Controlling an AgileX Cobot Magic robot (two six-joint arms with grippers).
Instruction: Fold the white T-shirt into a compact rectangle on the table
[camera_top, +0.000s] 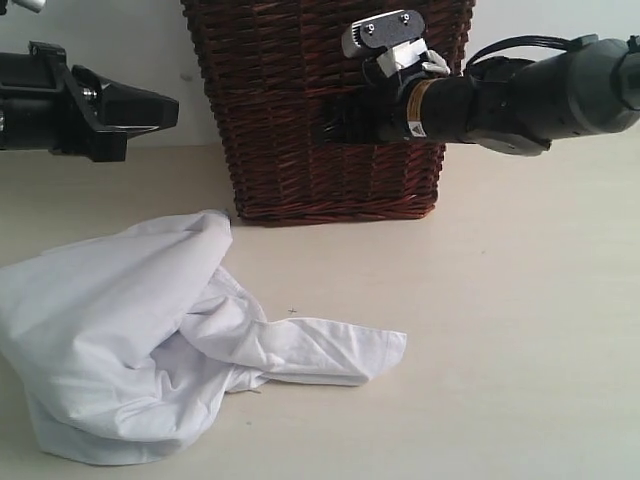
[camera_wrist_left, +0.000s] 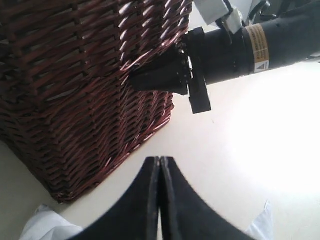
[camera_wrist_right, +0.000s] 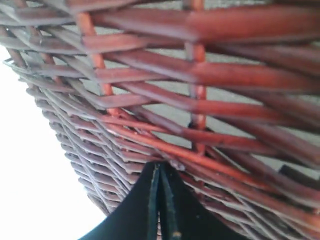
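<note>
Left claw (camera_wrist_left: 159, 161), a black two-fingered gripper, has its jaws pressed flat together with nothing between them. It hangs in the air off the left-arm side of the tall dark brown wicker basket (camera_top: 300, 100), at about the basket's mid-height and apart from its wall.

The right claw (camera_wrist_right: 160, 169), black like the other, is likewise closed tight on nothing. It reaches across the basket's front wall, and its fingertips sit right up against the reddish-brown weave. Whether they actually touch the weave cannot be told.

The soft white cotton T-shirt (camera_top: 130, 330) lies crumpled in a loose heap on the broad pale beige table (camera_top: 520, 300). It is in front of the basket and off toward its left-arm side. The heap's nearest fold comes just beside the basket's lower front corner. One rumpled part of the shirt stretches out flat across the table in front of the basket's middle, well apart from the basket's base. Neither claw is near the shirt, and both hang well above it. No lettering shows on the cloth as it lies.
</note>
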